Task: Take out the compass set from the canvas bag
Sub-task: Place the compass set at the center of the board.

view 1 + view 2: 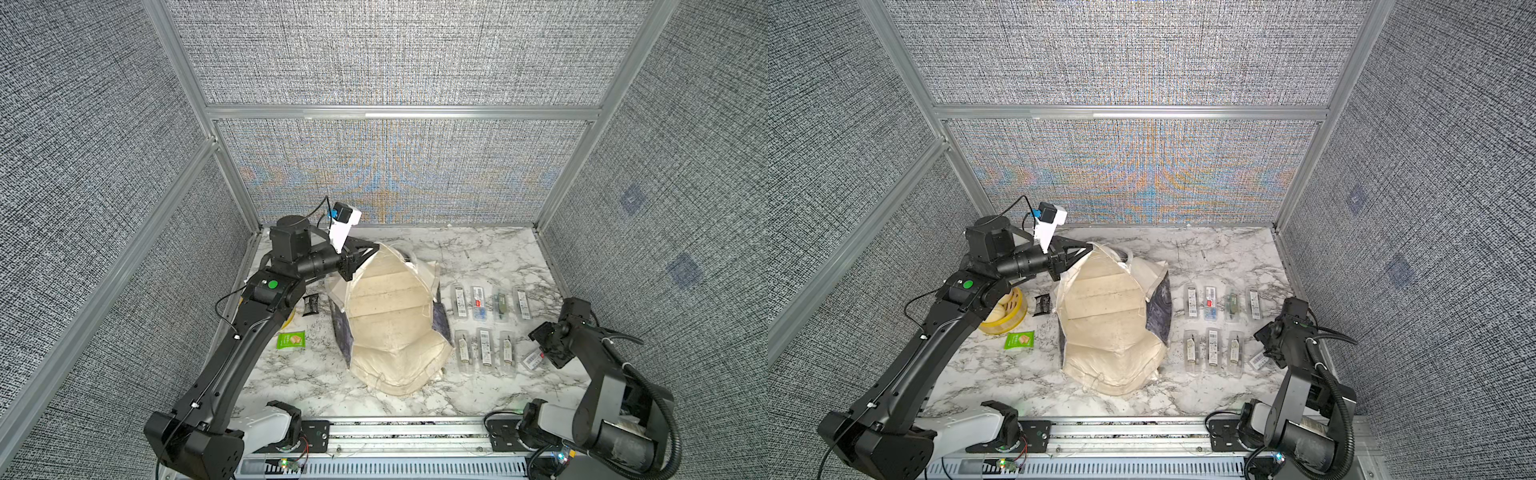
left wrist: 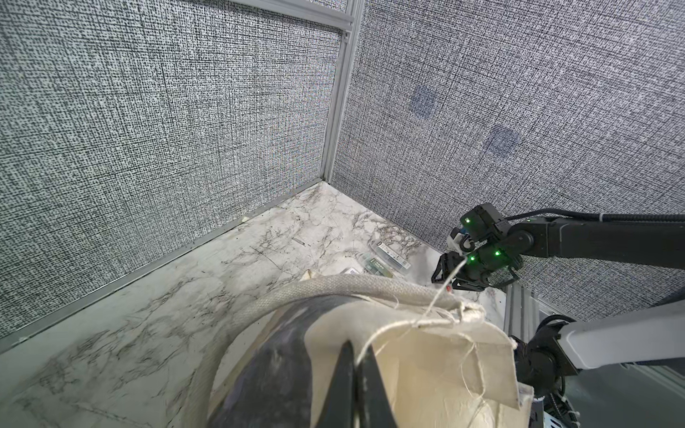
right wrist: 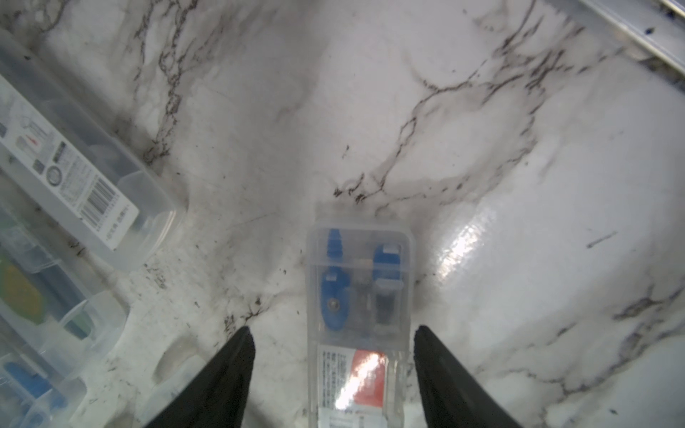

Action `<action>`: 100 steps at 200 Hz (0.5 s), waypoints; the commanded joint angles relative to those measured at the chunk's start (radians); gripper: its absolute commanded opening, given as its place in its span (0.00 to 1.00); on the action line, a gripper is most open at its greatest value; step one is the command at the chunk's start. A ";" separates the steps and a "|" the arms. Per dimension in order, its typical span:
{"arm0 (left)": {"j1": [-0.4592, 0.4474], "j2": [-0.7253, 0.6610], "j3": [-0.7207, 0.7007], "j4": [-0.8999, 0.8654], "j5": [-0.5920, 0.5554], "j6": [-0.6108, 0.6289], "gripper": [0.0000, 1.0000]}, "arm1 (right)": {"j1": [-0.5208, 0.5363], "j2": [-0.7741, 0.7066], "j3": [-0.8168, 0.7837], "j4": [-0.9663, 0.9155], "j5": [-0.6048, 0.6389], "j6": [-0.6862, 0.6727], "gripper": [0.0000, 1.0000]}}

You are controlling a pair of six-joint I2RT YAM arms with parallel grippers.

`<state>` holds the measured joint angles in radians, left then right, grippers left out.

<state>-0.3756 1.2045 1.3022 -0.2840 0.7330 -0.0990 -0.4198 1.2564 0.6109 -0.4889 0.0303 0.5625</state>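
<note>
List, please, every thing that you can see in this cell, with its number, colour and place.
canvas bag: one, cream with dark printed panels, middle of the table, held up at its far edge.
compass set cases: eight, clear plastic, on the table to the robot's right of the bag; seven in two rows, one apart by the right arm.
green packet: one, green, to the robot's left of the bag.
black packet: one, black, beyond the green packet.
yellow reel: one, yellow, partly under the left arm.
table: one, white marble pattern with grey veins.
left gripper: black, jaws shut on the bag's edge.
right gripper: black, jaws open, one on either side of the separate case.
</note>
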 commanded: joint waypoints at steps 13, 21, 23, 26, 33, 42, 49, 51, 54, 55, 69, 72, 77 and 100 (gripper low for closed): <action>0.000 0.012 0.000 0.084 0.034 -0.013 0.00 | 0.000 0.012 0.015 0.032 0.024 0.016 0.72; 0.000 0.015 0.002 0.084 0.034 -0.013 0.00 | -0.001 0.012 0.017 0.040 0.028 0.017 0.72; 0.000 0.014 0.002 0.082 0.034 -0.013 0.00 | -0.001 0.012 0.017 0.040 0.030 0.017 0.72; 0.000 0.016 0.002 0.083 0.034 -0.012 0.00 | 0.000 0.012 0.018 0.042 0.034 0.019 0.72; 0.000 0.016 0.003 0.079 0.031 -0.010 0.00 | 0.000 0.014 0.020 0.049 0.043 0.023 0.72; 0.001 0.017 0.002 0.077 0.023 -0.007 0.00 | -0.001 0.021 0.021 0.063 0.045 0.026 0.72; 0.000 0.017 0.003 0.072 0.015 -0.003 0.00 | -0.001 0.033 0.029 0.059 0.052 0.038 0.72; -0.001 0.018 0.004 0.070 0.014 -0.002 0.00 | -0.001 0.039 0.033 0.057 0.052 0.040 0.72; -0.001 0.019 0.006 0.067 0.011 0.001 0.00 | -0.001 0.046 0.038 0.053 0.055 0.043 0.72; -0.001 0.019 0.006 0.065 0.010 0.002 0.00 | -0.001 0.048 0.040 0.052 0.055 0.043 0.72; -0.002 0.022 0.011 0.053 0.001 0.009 0.00 | 0.000 0.090 0.067 0.020 0.074 0.060 0.71; -0.002 0.021 0.011 0.052 0.001 0.010 0.00 | 0.000 0.097 0.074 0.009 0.081 0.066 0.71; -0.002 0.020 0.011 0.051 -0.002 0.010 0.00 | 0.000 0.108 0.084 -0.008 0.090 0.073 0.71; -0.002 0.020 0.010 0.051 0.000 0.013 0.00 | 0.000 0.140 0.097 -0.039 0.099 0.090 0.70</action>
<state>-0.3771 1.2263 1.3029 -0.2703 0.7322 -0.1017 -0.4202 1.3735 0.6971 -0.4751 0.0978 0.6186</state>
